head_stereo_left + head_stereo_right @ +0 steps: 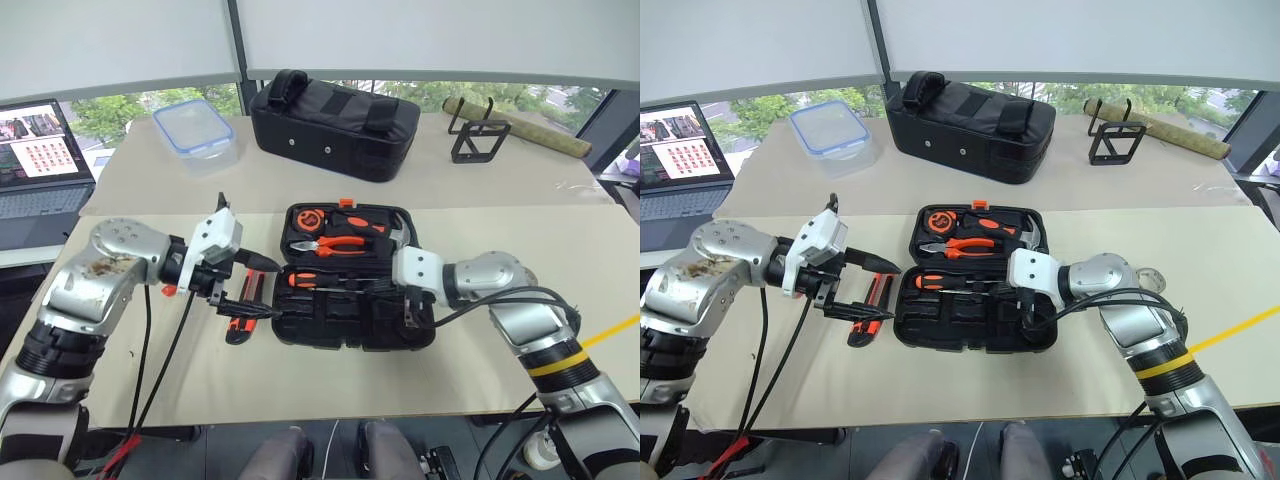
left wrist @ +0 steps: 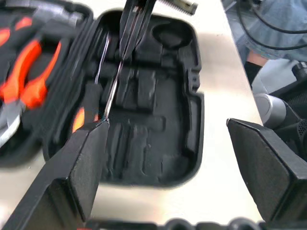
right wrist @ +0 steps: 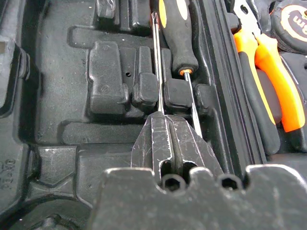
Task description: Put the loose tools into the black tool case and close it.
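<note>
Item one, my right gripper [image 3: 165, 125]: fingers pressed together, pinching the thin metal shaft of a screwdriver [image 3: 157, 62] over the near half of the black tool case [image 1: 355, 330]. A second screwdriver, black-and-orange handled [image 3: 175, 33], lies just beside that shaft in the moulded slots.

Item two, my left gripper [image 1: 258, 287]: fingers spread wide, holding nothing, hovering at the case's left edge and pointing toward it.

Item three, the case itself: lying open and flat on the table [image 1: 500, 370] between my two arms. Its far half holds orange-handled pliers [image 1: 340, 245], a hammer head [image 1: 397, 234] and a round orange-and-black tape measure [image 1: 309, 217].

Item four, the utility knife [image 1: 238, 325]: orange and black, loose on the table just left of the case, below my left gripper.

Item five, the background: a black fabric bag [image 1: 335, 125], a clear lidded container [image 1: 196, 129], a black wire stand [image 1: 476, 135] and a laptop [image 1: 40, 170] at far left.
</note>
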Motion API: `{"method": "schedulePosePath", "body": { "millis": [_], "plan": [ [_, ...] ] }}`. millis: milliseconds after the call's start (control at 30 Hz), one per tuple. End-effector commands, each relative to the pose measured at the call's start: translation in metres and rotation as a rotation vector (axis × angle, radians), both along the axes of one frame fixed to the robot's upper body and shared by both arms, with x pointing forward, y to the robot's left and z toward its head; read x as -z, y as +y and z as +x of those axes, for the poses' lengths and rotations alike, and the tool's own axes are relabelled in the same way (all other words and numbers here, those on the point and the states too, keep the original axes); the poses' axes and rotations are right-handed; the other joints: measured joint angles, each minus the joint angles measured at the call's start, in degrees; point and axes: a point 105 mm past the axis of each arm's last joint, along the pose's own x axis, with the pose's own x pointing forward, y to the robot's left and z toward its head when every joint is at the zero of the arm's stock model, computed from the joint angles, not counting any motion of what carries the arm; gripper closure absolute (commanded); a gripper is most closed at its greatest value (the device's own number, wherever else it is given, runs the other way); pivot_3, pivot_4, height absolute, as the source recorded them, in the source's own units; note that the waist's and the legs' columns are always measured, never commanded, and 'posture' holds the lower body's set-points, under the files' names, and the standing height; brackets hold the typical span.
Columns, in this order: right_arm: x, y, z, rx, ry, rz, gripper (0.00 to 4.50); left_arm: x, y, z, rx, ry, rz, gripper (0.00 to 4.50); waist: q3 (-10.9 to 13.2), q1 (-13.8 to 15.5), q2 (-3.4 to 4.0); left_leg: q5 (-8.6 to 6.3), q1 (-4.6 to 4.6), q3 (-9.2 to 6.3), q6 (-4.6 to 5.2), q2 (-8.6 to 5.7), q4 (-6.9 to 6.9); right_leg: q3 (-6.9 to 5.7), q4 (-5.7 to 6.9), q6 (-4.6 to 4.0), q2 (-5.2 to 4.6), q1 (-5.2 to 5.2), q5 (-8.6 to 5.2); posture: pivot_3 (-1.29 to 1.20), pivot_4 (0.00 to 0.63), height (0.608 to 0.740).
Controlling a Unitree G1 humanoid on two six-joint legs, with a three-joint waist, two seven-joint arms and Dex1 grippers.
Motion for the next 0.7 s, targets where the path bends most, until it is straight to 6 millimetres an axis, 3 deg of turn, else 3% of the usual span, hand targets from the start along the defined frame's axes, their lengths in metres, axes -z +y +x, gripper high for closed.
{"method": "schedulePosePath", "body": {
  "millis": [33, 100, 167, 233, 333, 433, 567, 700],
  "plan": [
    [-0.023, -0.001, -0.003, 0.028, 0.021, 0.129, 4.49, -0.009, 0.027, 0.012, -0.175, -0.089, 0.023, 0.28, 0.0, 0.1, 0.0, 0.0, -0.01, 0.0, 0.01, 0.0, -0.01, 0.01, 0.01, 0.0, -0.01, 0.0, 0.0, 0.0, 0.15, 0.717],
    [-0.052, -0.006, -0.002, 0.075, 0.033, 0.254, 4.49, -0.005, 0.058, 0.02, -0.347, -0.091, 0.047, 0.28, 0.0, 0.2, 0.05, 0.02, -0.09, 0.0, 0.03, 0.0, -0.02, 0.0, 0.0, 0.0, 0.0, -0.04, 0.0, 0.0, 0.15, 0.717],
    [-0.076, -0.01, -0.011, 0.076, 0.085, 0.353, 3.92, -0.004, 0.092, 0.024, -0.512, -0.1, 0.067, 0.28, 0.1, 0.0, 0.07, 0.03, -0.13, 0.01, 0.05, 0.0, -0.05, 0.01, 0.0, 0.0, 0.0, -0.09, 0.0, 0.0, 0.15, 0.717],
    [-0.09, -0.014, -0.027, 0.038, 0.114, 0.385, 3.37, -0.003, 0.123, 0.023, -0.651, -0.103, 0.091, 0.0, 0.1, 0.0, 0.07, 0.03, -0.13, 0.0, 0.05, 0.03, -0.11, 0.02, -0.01, -0.01, 0.0, -0.12, 0.0, 0.0, 0.15, 0.717],
    [-0.098, -0.015, -0.041, 0.023, 0.129, 0.394, 2.38, 0.0, 0.148, 0.02, -0.748, -0.105, 0.132, 0.0, 0.1, 0.2, 0.07, 0.0, -0.11, -0.02, 0.0, 0.05, -0.32, -0.03, -0.11, -0.01, -0.01, -0.14, 0.0, 0.0, 0.15, 0.717],
    [-0.102, -0.012, -0.052, 0.0, 0.149, 0.402, 1.29, 0.005, 0.155, 0.027, -0.782, -0.102, 0.15, 0.0, 0.1, 0.7, 0.07, -0.07, -0.09, -0.01, -0.11, 0.0, -0.35, -0.04, -0.15, -0.01, -0.13, -0.07, 0.0, 0.0, 0.15, 0.717],
    [-0.103, -0.004, -0.06, -0.016, 0.154, 0.408, 0.06, 0.012, 0.148, 0.04, -0.76, -0.074, 0.164, 0.0, 0.1, 1.2, 0.02, -0.1, -0.11, -0.01, -0.15, -0.06, -0.34, -0.06, -0.14, 0.0, -0.18, -0.05, 0.01, 0.0, 0.15, 0.717],
    [-0.106, -0.001, -0.059, 0.006, 0.137, 0.43, 0.06, 0.024, 0.141, 0.054, -0.725, -0.058, 0.238, 0.0, 0.1, 0.8, 0.01, -0.09, -0.11, -0.01, -0.12, -0.06, -0.34, -0.04, -0.12, 0.01, -0.31, -0.06, 0.01, 0.0, 0.15, 0.717]
  ]
}}
